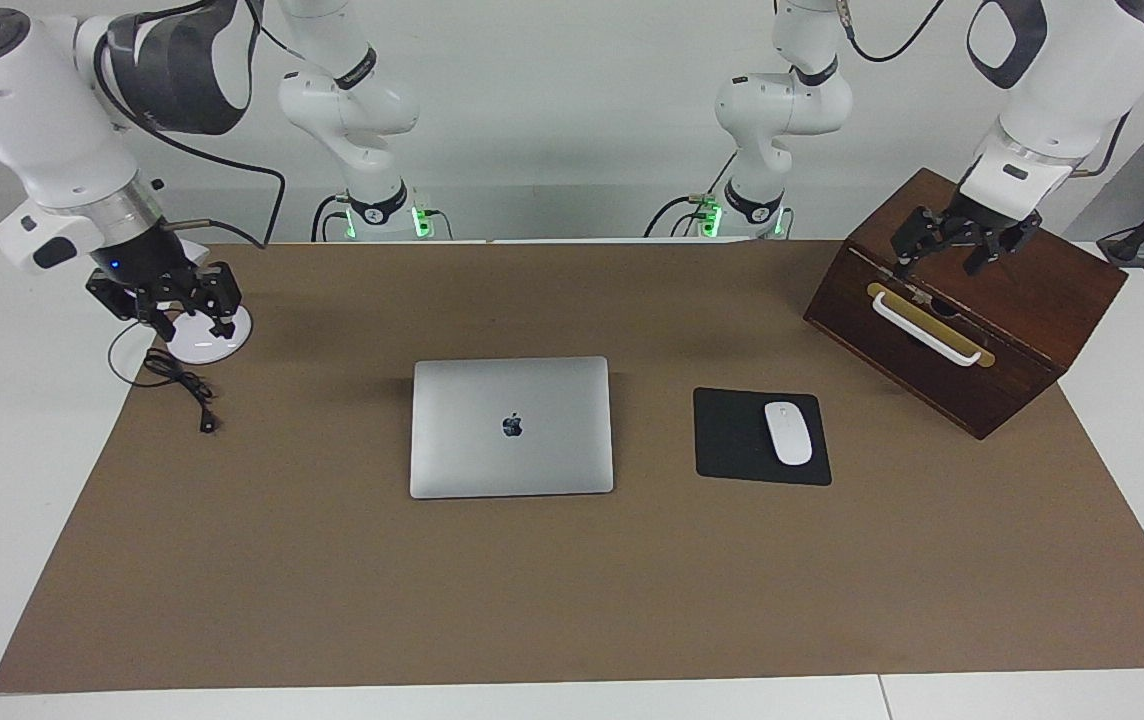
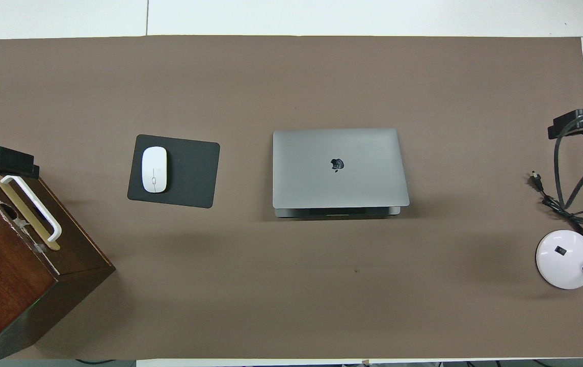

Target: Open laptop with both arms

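closed laptop [image 1: 511, 427] lying mid-surface; left gripper [image 1: 962, 246] hovering over mat beside wooden box [image 1: 1022, 330], right gripper [image 1: 172, 302] over mat away from lamp base [image 1: 217, 344], jaws of both spread apart.

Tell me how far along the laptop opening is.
Nothing is done yet: the laptop lies shut on the brown mat, untouched. The left gripper hangs over the mat beside the wooden box, the right gripper over the mat away from the lamp base, both with open jaws. Approach, grasp and lid lift all remain.

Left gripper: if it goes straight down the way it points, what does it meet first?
Probably the brown mat: the left gripper hangs over it beside the wooden box, fingers pointing down near the handle; exact depth unclear.
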